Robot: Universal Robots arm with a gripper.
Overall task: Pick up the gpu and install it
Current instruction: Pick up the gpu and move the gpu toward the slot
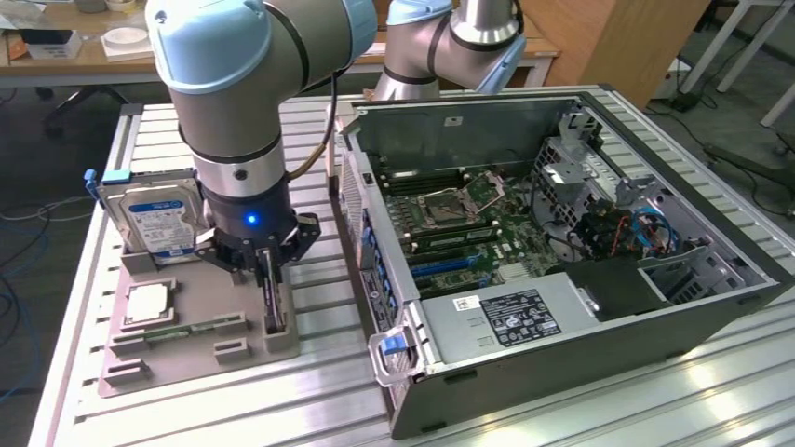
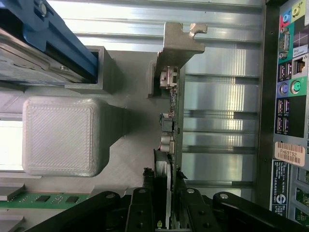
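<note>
Gripper (image 2: 164,175) nearest: black fingers (image 2: 148,175) clamped narrow on graphics card (image 2: 170,121), one each side. Card thin, dark, standing on edge in slot along tray (image 1: 186,358) edge nearest computer case (image 1: 559,251); silvery bracket (image 2: 178,43) at one end. Tray grey, ribbed printed plastic, on slatted aluminium table (image 1: 311,410). Same tray: hard drive (image 1: 155,223) upright at far corner, square chip (image 1: 149,303), green memory stick (image 1: 174,331). Case open, motherboard exposed.

The slotted aluminium tabletop (image 1: 695,391) carries a grey fixture tray (image 1: 186,361) directly beneath the gripper (image 1: 271,282), and an open computer case (image 1: 497,396) just beside it.
</note>
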